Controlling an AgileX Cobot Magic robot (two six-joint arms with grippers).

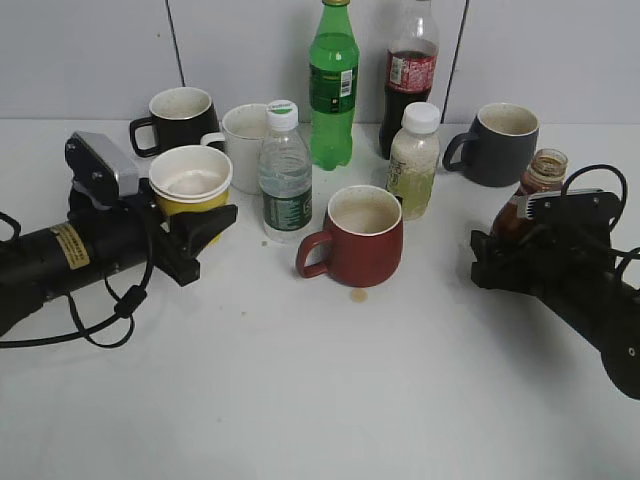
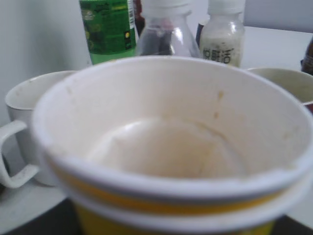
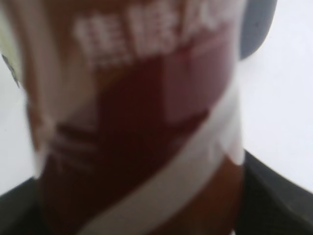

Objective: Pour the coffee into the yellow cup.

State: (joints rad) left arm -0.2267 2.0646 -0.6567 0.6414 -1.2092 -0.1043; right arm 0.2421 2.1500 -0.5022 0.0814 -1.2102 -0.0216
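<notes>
The yellow cup (image 1: 190, 175) stands at the left, yellow outside, white inside, and holds no liquid. My left gripper (image 1: 203, 226) is shut on its lower body; the cup fills the left wrist view (image 2: 161, 147). The coffee bottle (image 1: 543, 172), brown with a clear uncapped neck, stands upright at the right. My right gripper (image 1: 512, 243) is shut around its body. The bottle's brown label with a cream swirl fills the right wrist view (image 3: 142, 122), blurred. The cup and the bottle are far apart, with a red mug between them.
A red mug (image 1: 355, 238) stands mid-table, with a brown drop (image 1: 358, 295) in front of it. Near the cup are a water bottle (image 1: 285, 185), a white mug (image 1: 243, 140) and a black mug (image 1: 180, 115). Behind stand a green bottle (image 1: 333, 85), a cola bottle (image 1: 410, 70), a pale white-capped bottle (image 1: 413, 160) and a grey mug (image 1: 497, 143).
</notes>
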